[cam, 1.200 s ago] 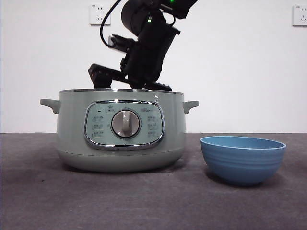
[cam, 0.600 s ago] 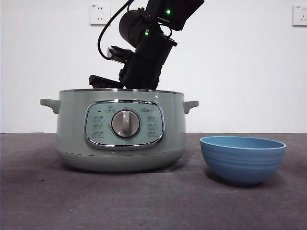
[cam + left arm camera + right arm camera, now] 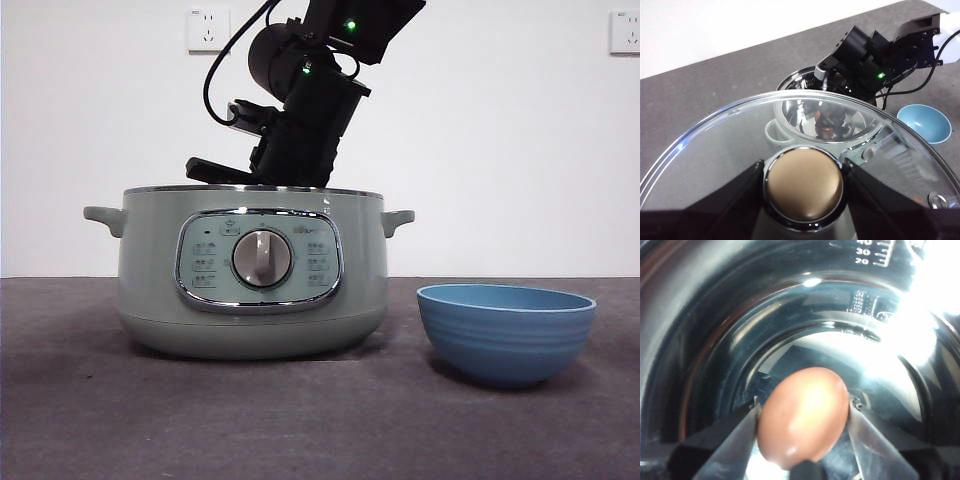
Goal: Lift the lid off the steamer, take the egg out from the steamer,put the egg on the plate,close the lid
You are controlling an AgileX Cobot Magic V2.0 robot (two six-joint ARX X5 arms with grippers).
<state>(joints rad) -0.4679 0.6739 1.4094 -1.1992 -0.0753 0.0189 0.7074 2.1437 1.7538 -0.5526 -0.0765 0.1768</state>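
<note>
Egg (image 3: 803,416) sits pinched between the right gripper (image 3: 804,412) jaws, down inside the steamer (image 3: 250,275); the plate (image 3: 506,332) waits beside. Left gripper (image 3: 803,182) pinches the lid (image 3: 740,150) knob.

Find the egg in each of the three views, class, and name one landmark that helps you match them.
Front view: not visible; the steamer wall hides it.
Left wrist view: brown egg inside the pot, seen through the lid.
Right wrist view: egg between the right gripper jaws.
Shared landmark: the steamer.
</note>
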